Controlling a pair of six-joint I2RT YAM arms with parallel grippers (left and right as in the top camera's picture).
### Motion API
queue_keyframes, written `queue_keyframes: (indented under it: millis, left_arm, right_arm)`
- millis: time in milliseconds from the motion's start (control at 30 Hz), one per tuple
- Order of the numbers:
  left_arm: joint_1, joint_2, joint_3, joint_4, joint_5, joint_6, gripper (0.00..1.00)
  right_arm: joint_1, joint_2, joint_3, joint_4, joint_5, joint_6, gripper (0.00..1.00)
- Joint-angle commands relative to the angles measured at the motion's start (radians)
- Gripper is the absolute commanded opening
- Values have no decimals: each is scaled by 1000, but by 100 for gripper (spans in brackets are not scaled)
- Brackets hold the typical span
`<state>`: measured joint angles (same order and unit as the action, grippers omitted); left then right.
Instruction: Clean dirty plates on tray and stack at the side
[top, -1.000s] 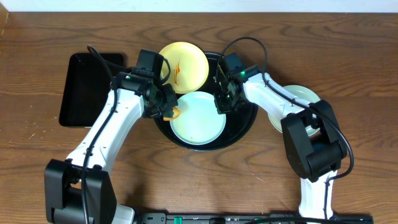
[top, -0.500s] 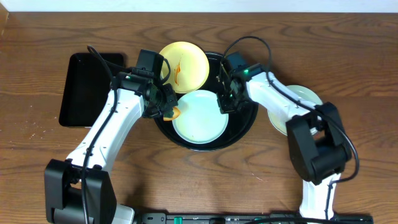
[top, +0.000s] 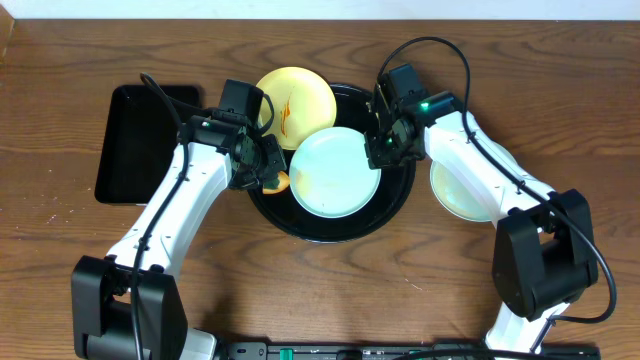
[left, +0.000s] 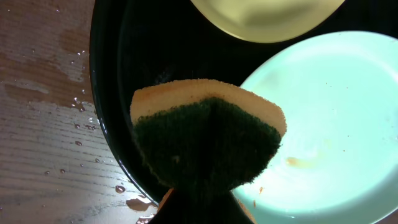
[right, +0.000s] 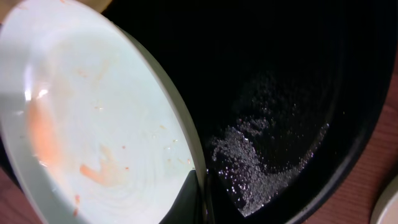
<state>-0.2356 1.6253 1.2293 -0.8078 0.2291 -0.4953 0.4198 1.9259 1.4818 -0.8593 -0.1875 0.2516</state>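
Right jaws pinch the blue plate (top: 337, 172) by its rim, tilted over the tray (top: 395, 205).
They close narrowly on the plate's right edge, and faint orange smears show on it. The left jaws clamp a sponge (left: 208, 134) just beside its left edge. Scrubbing looks unfinished, so the sponge should wipe again before the plate joins the side plate (top: 465, 195) on the worktop (top: 400, 290). The yellow plate (top: 295, 105), smeared, waits on the far rim.

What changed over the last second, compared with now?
The right gripper, holding the light blue plate by its rim, moved up-right in the overhead view, taking the plate along over the tray. The left gripper, its sponge and the yellow plate stayed put.
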Motion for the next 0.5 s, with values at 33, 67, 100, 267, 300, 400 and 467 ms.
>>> queue_keyframes:
  millis: [33,67,100,267,300,400,467]
  left_arm:
    - [5,8,2,-2,-14,16,7]
    - [5,8,2,-2,-14,16,8]
    - [5,8,2,-2,-14,16,7]
    - [5,8,2,-2,-14,16,8]
    - [5,8,2,-2,-13,16,7]
    - [5,8,2,-2,-14,16,7]
    - [5,8,2,-2,-14,16,7]
  right_arm:
    - [-9,-19,2,-2,-3,-14,1]
    - [-9,-19,2,-4,-3,-17,1]
    - [-9,-19,2,-5,-3,-22,1]
    - [-10,-18,2,-16,4,-21,2]
    - [-10,-18,2,-16,4,-21,1]
    - [-11,-18,2,-15,4,-21,1]
    - [-11,-16,1,-16,4,-21,1]
